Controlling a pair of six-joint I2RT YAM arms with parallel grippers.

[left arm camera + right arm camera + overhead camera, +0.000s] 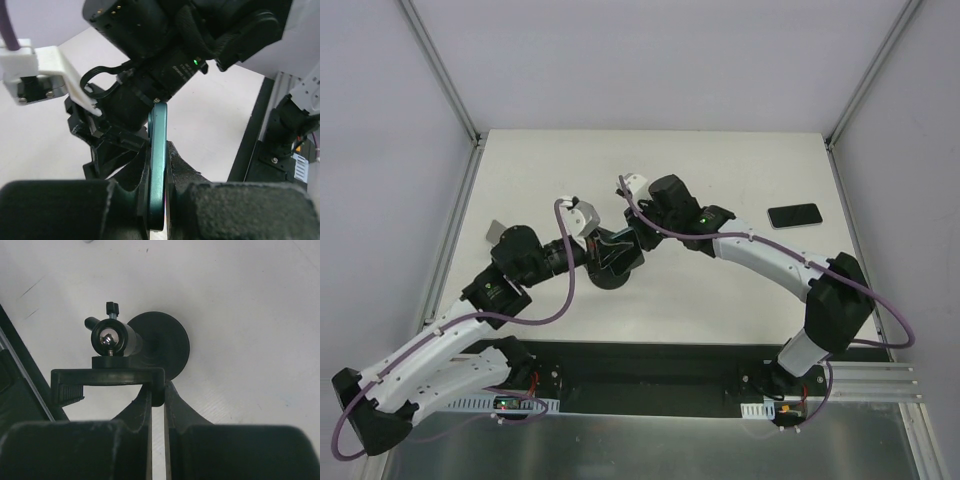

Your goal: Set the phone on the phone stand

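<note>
Phone (795, 215) lies on the table (720, 165) well apart from the phone stand (165, 340), which is pinched by right fingers; left fingers (181, 170) pinch another phone.

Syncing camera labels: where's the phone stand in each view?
Top external: stand centre, between both arms' tips.
Left wrist: stand not clearly seen; bottom centre is a phone's thin edge, in the left fingers.
Right wrist: stand centre, cradle end in the right fingers.
Shared landmark: white table in all three.
</note>
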